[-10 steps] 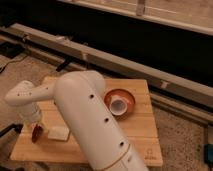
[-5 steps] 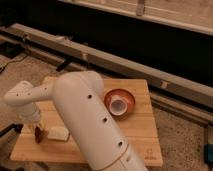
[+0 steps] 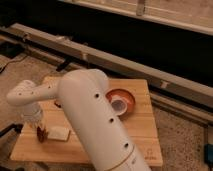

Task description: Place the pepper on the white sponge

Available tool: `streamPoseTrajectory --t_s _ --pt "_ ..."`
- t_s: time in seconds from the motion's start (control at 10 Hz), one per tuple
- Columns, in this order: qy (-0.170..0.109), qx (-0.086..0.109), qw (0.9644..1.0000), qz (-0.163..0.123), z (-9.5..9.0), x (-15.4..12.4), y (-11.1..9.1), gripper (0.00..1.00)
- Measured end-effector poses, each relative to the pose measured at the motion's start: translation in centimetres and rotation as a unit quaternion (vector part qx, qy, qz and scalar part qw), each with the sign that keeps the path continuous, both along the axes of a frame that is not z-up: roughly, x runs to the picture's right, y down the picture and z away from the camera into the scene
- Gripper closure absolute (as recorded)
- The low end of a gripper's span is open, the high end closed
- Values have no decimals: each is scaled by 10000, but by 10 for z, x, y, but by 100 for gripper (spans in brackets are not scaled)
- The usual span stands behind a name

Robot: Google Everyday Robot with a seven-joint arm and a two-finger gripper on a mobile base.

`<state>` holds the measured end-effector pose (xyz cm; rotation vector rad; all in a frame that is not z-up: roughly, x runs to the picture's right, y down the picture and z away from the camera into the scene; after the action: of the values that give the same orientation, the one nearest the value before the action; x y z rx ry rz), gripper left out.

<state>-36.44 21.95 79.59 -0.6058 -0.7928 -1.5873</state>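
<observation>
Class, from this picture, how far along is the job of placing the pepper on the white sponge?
Done: the pincer is down low, near the table's left front, and looks shut. In hand: getting hold of the pepper, with the pincer low, just left of the sponge. Left: lift it, shift it right and set it on the sponge, whose top is bare.

Fills the foreground with a thick white upper arm (image 3: pixel 97 125), rising from the bottom edge and dotted with small dark holes. Bends at a rounded elbow (image 3: pixel 82 82) near the middle, then runs left along a slimmer forearm (image 3: pixel 45 92) to a rounded end joint (image 3: pixel 19 96). Turns straight down from there through a pale wrist (image 3: pixel 31 112). Ends in the gripper (image 3: pixel 40 131), low at the left, pointing downward, fingers closed together.
</observation>
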Motion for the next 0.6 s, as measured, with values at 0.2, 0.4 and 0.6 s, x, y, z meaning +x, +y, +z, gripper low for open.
streamPoseTrajectory --t_s 0.2,0.4,0.6 --pt "-74 47 9996 259 -9 16 -9 100" --pt "-79 62 9987 497 -15 32 -14 100" --pt "-12 58 9983 585 -16 42 -14 100"
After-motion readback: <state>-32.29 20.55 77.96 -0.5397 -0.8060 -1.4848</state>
